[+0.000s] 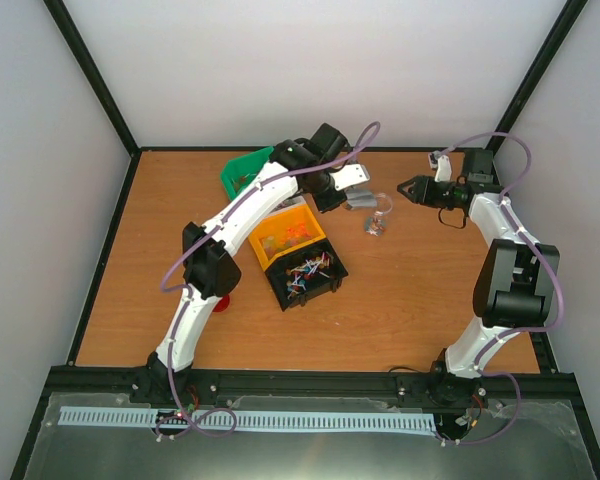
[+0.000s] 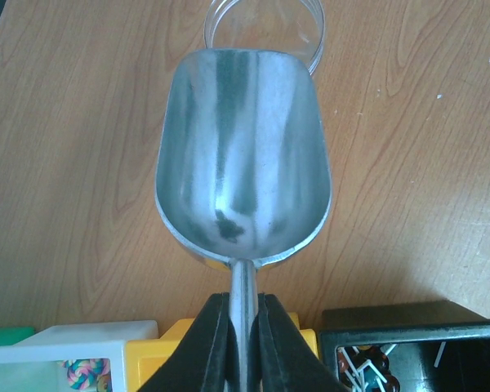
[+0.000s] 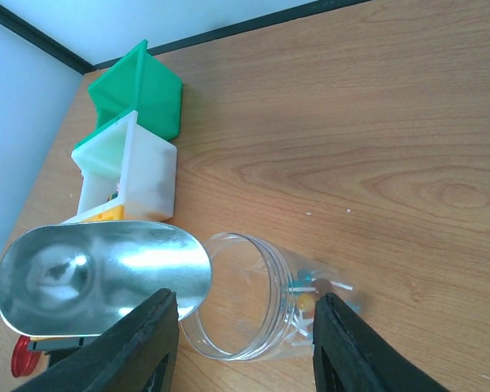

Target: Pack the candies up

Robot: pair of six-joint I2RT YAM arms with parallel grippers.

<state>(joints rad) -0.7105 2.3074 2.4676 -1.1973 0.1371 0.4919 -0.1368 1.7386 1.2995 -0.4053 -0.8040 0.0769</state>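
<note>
Several candies (image 3: pixel 310 291) lie in the bottom of a clear plastic jar (image 3: pixel 257 304), which also shows in the top view (image 1: pixel 377 222). More candies fill the black bin (image 1: pixel 306 272) and the orange bin (image 1: pixel 286 236). My left gripper (image 2: pixel 245 327) is shut on the handle of an empty metal scoop (image 2: pixel 243 155), whose lip is at the jar's mouth (image 2: pixel 265 28). My right gripper (image 3: pixel 245 351) is open, its jaws just to the right of the jar and above it, without touching it. The scoop (image 3: pixel 106 273) shows beside the jar's rim in the right wrist view.
A green bin (image 1: pixel 242 172) and a white bin (image 3: pixel 131 171) stand behind the orange one. A red lid (image 1: pixel 220 303) lies by the left arm. The black bin's corner (image 2: pixel 408 322) is just below the scoop. Black frame posts edge the table.
</note>
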